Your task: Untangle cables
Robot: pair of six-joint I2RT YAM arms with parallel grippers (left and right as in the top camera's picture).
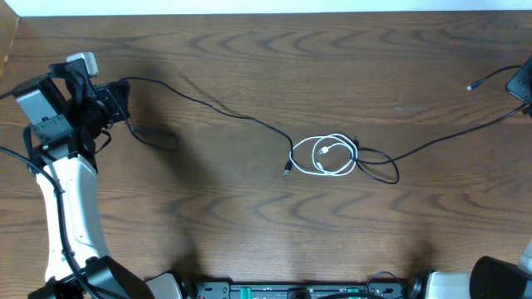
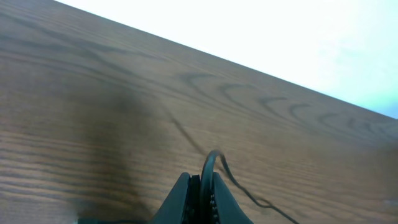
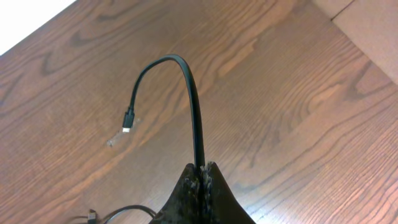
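Plainly, the left pincer (image 1: 123,101) is clamped shut on a black cord (image 1: 224,109); from its tips the cord trails rightward over the table (image 1: 249,50) to the white cord (image 1: 331,148), coiled midway between both pincers, overlaps it, then ends beside it; the right pincer (image 3: 202,168) is likewise clamped on a second black cord; the step in hand looks like drawing the black ones free; next calls for a steady outward pull without dragging the coil; three cords, two pincers.
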